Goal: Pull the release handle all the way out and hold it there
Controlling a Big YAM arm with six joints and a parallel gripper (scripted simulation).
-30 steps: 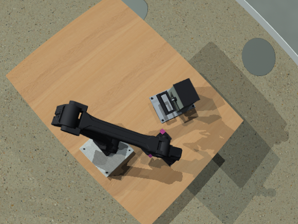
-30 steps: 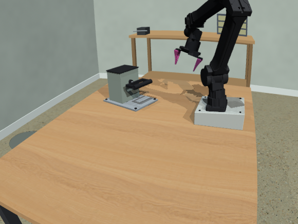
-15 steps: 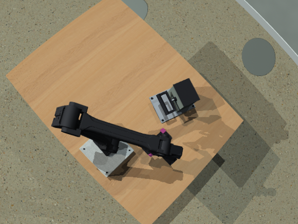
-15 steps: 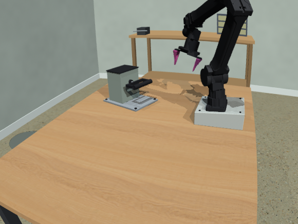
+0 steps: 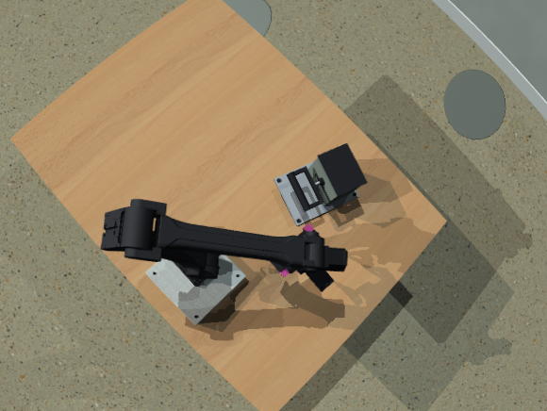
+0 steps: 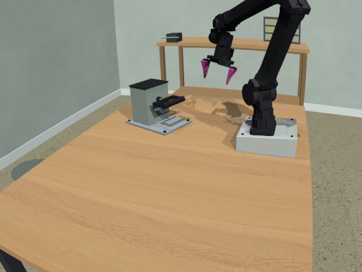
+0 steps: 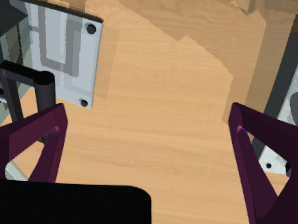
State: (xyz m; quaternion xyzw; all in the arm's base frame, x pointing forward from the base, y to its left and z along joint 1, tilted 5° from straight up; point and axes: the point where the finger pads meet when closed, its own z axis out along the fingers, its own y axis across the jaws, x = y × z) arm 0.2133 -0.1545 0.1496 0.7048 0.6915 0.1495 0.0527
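Wooden counter (image 5: 165,118) (image 6: 187,187) (image 7: 165,90), carrying all | grey housing (image 5: 341,172) (image 6: 140,104) (image 7: 10,17), upper left in exterior | claw (image 5: 296,251) (image 6: 216,80) (image 7: 147,112) spread, pinching nothing | release handle (image 5: 298,192) (image 6: 171,102) (image 7: 45,95), right of centre in top view, 1 rigid loop, probably spring-stiff, maybe slippery; best pinched mid outer bar | containers: 0 open, housing contents hidden

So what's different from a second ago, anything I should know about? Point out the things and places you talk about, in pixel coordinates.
The open gripper (image 5: 296,250) (image 6: 215,81) (image 7: 147,112) has swung a little closer to the release handle (image 5: 299,192) (image 6: 171,103) (image 7: 46,95). Nothing was taken hold of or let go. The handle stayed where it was.
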